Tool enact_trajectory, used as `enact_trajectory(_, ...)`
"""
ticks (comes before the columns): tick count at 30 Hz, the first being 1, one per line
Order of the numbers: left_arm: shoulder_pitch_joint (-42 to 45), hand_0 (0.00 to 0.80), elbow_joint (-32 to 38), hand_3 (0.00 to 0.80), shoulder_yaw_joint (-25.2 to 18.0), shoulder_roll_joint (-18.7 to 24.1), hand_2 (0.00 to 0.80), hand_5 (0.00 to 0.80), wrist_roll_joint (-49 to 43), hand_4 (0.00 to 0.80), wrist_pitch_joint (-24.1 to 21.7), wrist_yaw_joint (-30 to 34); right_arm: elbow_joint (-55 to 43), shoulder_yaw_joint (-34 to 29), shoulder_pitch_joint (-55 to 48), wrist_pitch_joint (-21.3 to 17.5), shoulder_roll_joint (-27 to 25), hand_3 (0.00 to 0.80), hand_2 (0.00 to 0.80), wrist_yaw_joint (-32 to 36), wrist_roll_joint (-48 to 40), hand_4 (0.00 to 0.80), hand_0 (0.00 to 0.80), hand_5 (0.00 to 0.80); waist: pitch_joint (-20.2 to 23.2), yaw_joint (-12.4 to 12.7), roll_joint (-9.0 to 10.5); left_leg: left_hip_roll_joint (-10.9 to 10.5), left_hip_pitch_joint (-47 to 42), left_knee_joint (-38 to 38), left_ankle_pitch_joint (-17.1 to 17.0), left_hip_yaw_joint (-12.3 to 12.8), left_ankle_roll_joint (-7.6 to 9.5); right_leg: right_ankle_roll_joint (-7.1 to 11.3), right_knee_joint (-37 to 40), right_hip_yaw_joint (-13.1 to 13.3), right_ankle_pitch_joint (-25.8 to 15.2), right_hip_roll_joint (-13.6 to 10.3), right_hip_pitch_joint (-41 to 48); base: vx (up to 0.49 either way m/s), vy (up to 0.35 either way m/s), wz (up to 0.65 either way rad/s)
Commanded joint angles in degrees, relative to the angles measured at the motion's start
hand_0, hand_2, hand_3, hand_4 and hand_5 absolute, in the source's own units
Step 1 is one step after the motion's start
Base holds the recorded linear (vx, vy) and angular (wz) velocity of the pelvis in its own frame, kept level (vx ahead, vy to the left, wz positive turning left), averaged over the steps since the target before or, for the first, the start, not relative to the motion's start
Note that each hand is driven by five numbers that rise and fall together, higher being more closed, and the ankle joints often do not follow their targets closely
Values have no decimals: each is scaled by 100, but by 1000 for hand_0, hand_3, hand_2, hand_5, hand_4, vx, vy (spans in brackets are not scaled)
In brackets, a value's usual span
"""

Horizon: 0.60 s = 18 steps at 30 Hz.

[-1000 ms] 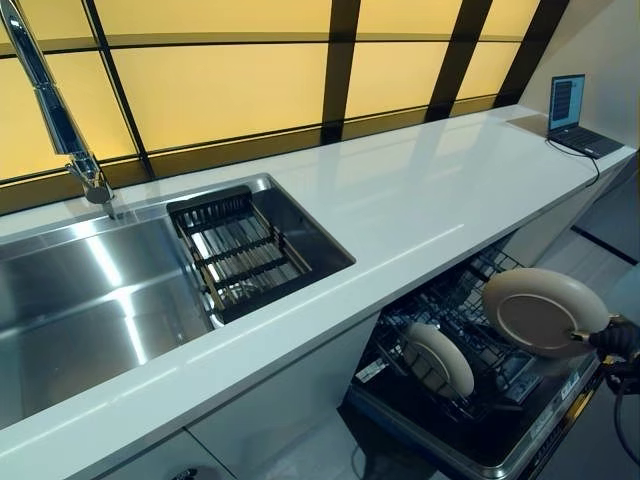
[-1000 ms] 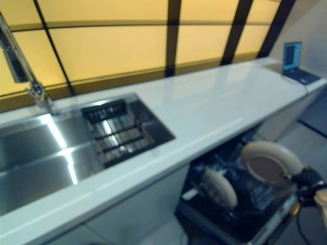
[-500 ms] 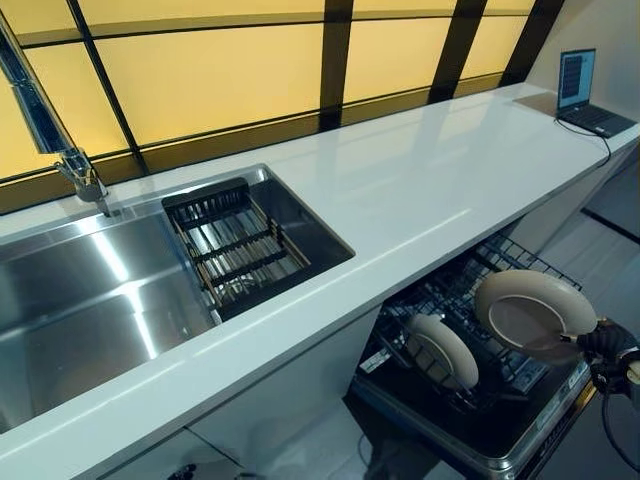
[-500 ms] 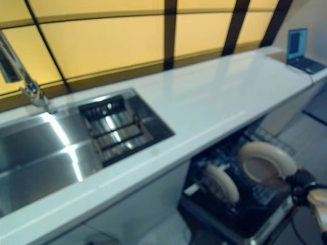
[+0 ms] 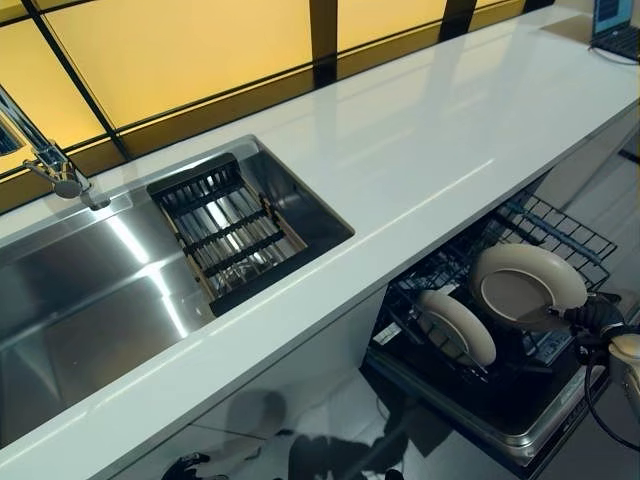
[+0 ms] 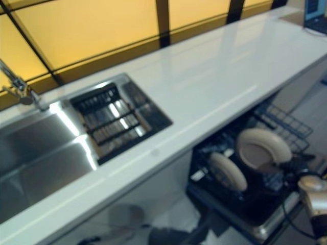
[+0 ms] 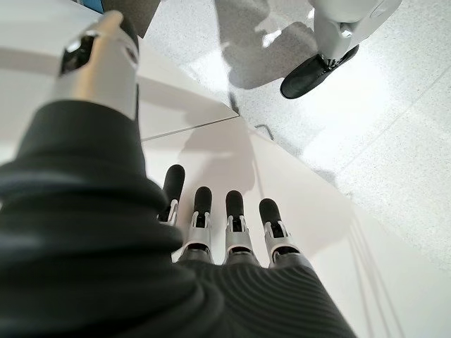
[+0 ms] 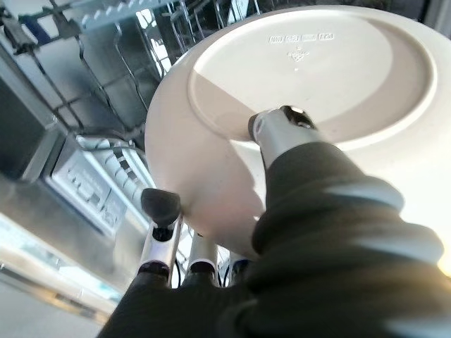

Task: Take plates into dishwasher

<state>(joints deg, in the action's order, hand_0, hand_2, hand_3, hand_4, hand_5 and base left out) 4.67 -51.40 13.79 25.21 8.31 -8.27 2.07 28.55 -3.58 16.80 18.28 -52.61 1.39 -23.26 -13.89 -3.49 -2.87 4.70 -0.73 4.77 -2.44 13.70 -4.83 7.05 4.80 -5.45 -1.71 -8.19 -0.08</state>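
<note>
A cream plate [image 5: 528,286] hangs over the dishwasher's pulled-out lower rack [image 5: 560,232], held by its near rim in my right hand [image 5: 596,320]. In the right wrist view the thumb [image 8: 282,130] presses the plate's underside [image 8: 331,70] while the fingers [image 8: 161,211] curl under its rim. A second cream plate [image 5: 457,327] stands on edge in the rack to the left of the held one. My left hand [image 7: 211,232] shows in its wrist view and at the bottom edge of the left eye view, fingers straight, holding nothing, over a pale floor.
The long white counter [image 5: 420,150] runs above the open dishwasher. A steel sink [image 5: 90,300] with a dark drying rack [image 5: 225,230] and a tap [image 5: 55,170] lies to the left. A laptop [image 5: 615,20] sits at the counter's far right end.
The camera has tilted down and the scene has slid up. My right hand has brought the held plate lower, closer to the rack and the standing plate.
</note>
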Motion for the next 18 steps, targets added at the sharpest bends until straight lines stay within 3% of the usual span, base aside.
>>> enact_trajectory(1, -350, 0, 70, 0, -61, 99, 0, 0, 269, 0, -291, -160, 188, 241, 796, -291, -367, 800, 800, -185, -153, 800, 800, 800, -46, 193, 136, -328, 107, 5, 224, -372, 261, -2, -370, -345, -115, 373, -347, -32, -2, 5)
enact_trajectory(18, -447, 0, 162, 0, 116, 40, 0, 0, 489, 0, -415, -190, 367, 700, 1625, -37, -671, 800, 800, -256, 179, 800, 800, 800, -292, 188, -161, -404, 311, 23, 143, -410, 206, -52, -456, -395, -102, 320, -621, -11, 4, 0)
